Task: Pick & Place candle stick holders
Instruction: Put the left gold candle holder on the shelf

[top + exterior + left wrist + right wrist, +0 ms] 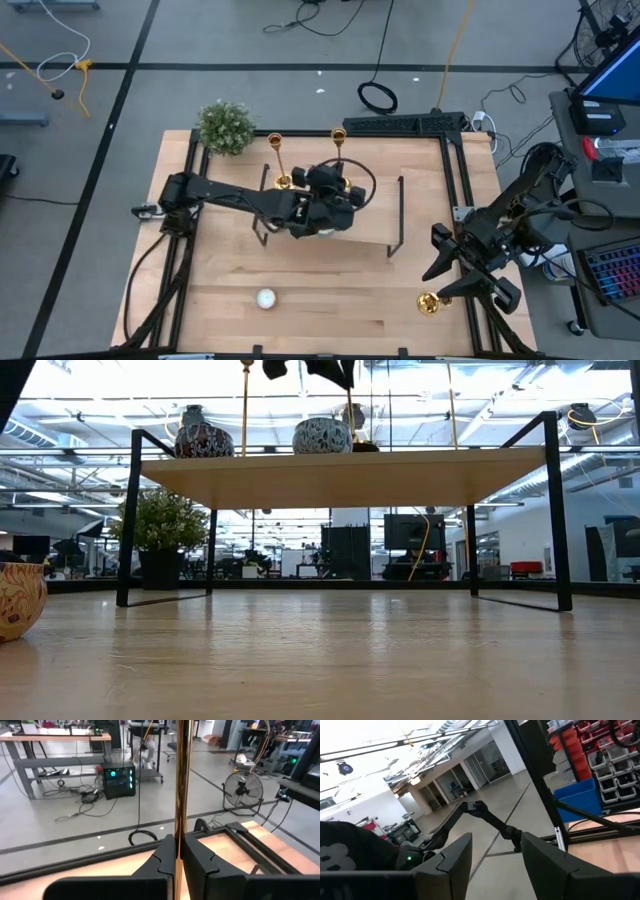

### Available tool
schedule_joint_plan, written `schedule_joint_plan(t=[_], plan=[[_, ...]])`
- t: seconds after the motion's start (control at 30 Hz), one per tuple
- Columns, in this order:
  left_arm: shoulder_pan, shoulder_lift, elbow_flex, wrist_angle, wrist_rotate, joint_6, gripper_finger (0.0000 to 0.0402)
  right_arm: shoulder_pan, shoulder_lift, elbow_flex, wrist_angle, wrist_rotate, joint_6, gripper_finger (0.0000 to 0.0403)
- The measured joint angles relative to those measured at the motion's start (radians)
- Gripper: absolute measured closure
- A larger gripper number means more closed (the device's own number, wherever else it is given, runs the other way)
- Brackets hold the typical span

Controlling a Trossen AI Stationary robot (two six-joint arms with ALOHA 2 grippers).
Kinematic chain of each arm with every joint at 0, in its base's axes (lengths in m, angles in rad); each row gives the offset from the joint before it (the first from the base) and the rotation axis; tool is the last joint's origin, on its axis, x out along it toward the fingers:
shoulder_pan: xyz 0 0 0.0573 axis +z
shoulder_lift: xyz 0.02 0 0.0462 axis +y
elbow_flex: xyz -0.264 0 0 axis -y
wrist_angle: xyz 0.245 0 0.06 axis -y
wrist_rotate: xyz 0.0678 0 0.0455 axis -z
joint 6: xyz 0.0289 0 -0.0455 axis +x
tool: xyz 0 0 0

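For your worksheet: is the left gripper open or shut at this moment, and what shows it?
Shut. In the left wrist view the left gripper has both dark fingers pressed against the thin gold stem of a candle stick holder, which stands upright between them.

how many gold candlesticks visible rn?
3. One stands on the shelf's left rear. One stands at the shelf's rear centre, its stem clamped in the left gripper. One stands by the table's front right, near the right gripper. None seem hidden.
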Motion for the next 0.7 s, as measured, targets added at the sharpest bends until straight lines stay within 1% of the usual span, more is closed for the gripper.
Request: schedule_joint_plan(t=[0.27, 0.5, 0.6, 0.7], plan=[[0.010, 0.006, 0.000, -0.083, -0.022, -0.090, 0.0387, 0.000, 0.000, 0.000, -0.008, 0.000, 0.002, 0.0238], [0.023, 0.006, 0.000, -0.186, 0.003, -0.200, 0.0387, 0.000, 0.000, 0.000, -0.013, 0.000, 0.003, 0.0238], [0.024, 0.006, 0.000, -0.221, -0.009, -0.215, 0.0387, 0.000, 0.000, 0.000, -0.015, 0.000, 0.003, 0.0238], [0.034, 0.006, 0.000, -0.247, 0.002, -0.235, 0.0387, 0.001, 0.001, 0.000, -0.021, -0.001, 0.003, 0.0238]])
